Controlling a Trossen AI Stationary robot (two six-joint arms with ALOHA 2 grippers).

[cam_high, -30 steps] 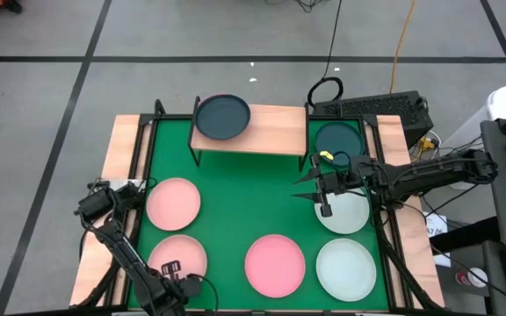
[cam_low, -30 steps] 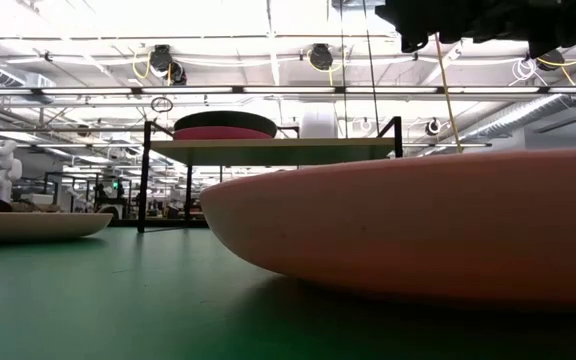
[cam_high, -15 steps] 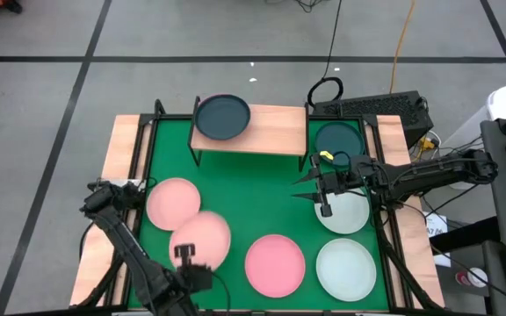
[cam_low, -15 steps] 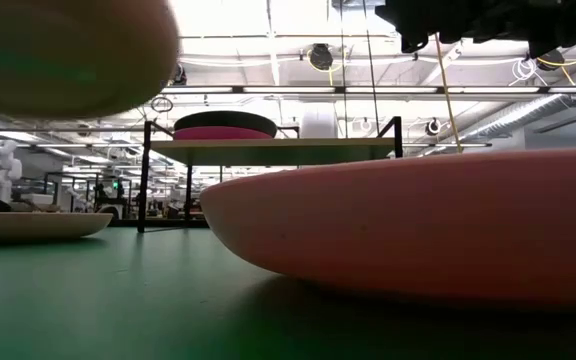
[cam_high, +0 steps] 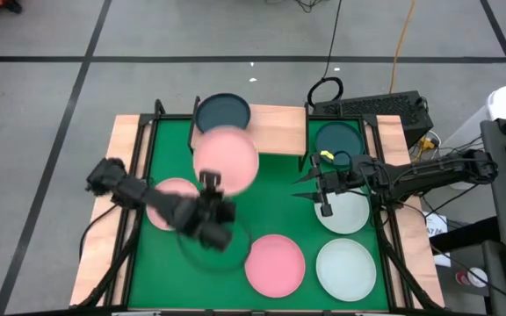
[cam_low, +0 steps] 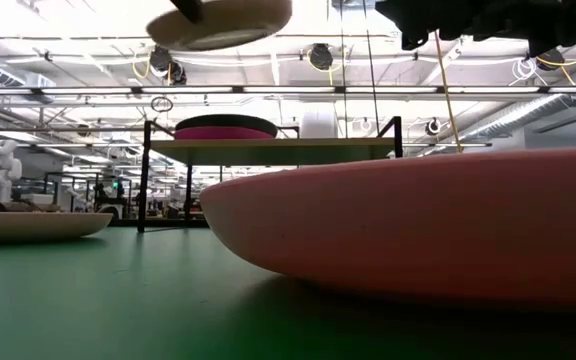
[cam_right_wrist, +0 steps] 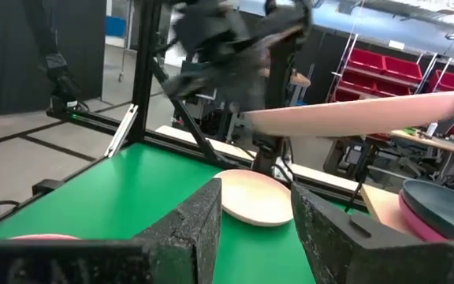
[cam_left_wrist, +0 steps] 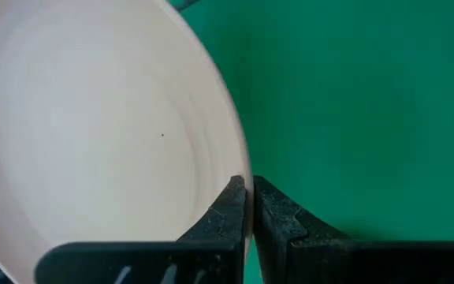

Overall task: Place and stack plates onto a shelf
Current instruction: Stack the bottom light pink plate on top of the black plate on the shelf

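I have the left gripper [cam_high: 211, 186] clenched on the rim of a pale salmon plate [cam_high: 226, 157], carried level in the air; the plate reaches ahead of the fingers toward the shelf [cam_high: 275, 129]. I judge this the carry step. Next, I should bring it over the dark teal plate [cam_high: 220, 109], which tops a hot pink one beyond my tool, centre it, lower gently, then let go. My right gripper [cam_right_wrist: 254, 213] waits with fingers parted above a pale mint-white plate [cam_high: 348, 213]
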